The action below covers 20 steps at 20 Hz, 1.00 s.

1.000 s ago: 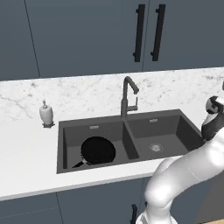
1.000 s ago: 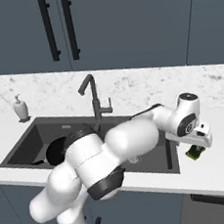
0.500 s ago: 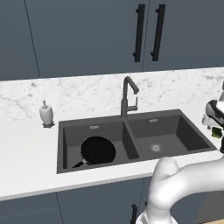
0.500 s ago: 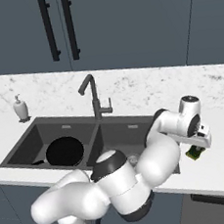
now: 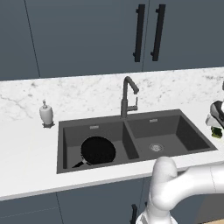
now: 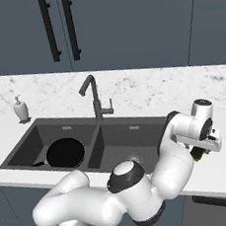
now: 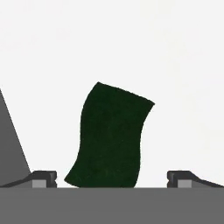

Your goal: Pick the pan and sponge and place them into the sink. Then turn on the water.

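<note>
The black pan (image 5: 98,151) (image 6: 65,152) lies flat in the left basin of the dark grey sink (image 5: 183,131) (image 6: 19,145), handle pointing to the front left. On the white counter right of the sink rests the sponge (image 5: 216,132) (image 6: 199,153), green side up in the hand view (image 7: 111,135). My gripper (image 5: 214,126) (image 6: 202,148) (image 7: 111,179) hangs straight over it, open, one fingertip on each side of the sponge with a gap to each. The dark gooseneck faucet (image 5: 127,94) (image 6: 94,97) shows no stream of water.
A white soap dispenser (image 5: 45,113) (image 6: 20,109) stands on the counter left of the sink. The right basin has a round metal drain (image 5: 155,147). Dark cabinets with black handles (image 5: 148,33) rise behind. The arm's elbow (image 6: 128,183) bulges low in front of the sink.
The arm's elbow has swung down and toward the front of the sink. The hand has sunk a little over the sponge. Pan and sponge have stayed put.
</note>
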{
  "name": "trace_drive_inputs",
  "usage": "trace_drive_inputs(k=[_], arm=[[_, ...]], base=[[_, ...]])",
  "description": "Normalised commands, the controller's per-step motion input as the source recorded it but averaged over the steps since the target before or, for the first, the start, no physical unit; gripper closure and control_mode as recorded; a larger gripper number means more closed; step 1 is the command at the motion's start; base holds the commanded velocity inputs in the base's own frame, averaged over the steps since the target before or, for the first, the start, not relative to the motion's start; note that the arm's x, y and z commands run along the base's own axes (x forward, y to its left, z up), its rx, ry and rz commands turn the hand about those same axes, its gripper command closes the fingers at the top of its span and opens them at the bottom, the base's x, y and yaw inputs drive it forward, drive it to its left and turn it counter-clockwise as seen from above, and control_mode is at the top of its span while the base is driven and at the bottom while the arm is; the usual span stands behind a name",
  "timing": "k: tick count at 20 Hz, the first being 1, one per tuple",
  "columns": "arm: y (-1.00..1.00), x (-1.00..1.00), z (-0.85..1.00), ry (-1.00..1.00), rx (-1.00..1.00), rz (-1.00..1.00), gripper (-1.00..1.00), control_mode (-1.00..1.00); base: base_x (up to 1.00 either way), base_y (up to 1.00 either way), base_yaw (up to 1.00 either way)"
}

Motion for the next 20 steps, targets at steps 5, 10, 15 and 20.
trace_drive_inputs(k=[5,10,15,20], arm=[[-0.02,0.10,-0.19,0.00,0.00,0.00,-1.00,-1.00],[0.00,0.12,-0.26,0.00,0.00,0.00,-1.00,-1.00],[0.00,0.10,-0.36,0.01,0.00,0.00,-1.00,-1.00],[0.00,0.04,-0.54,0.01,0.00,0.00,1.00,-1.00]], base=[[0.00,0.00,0.00],[0.00,0.00,0.00],[0.00,0.00,0.00],[0.00,0.00,0.00]])
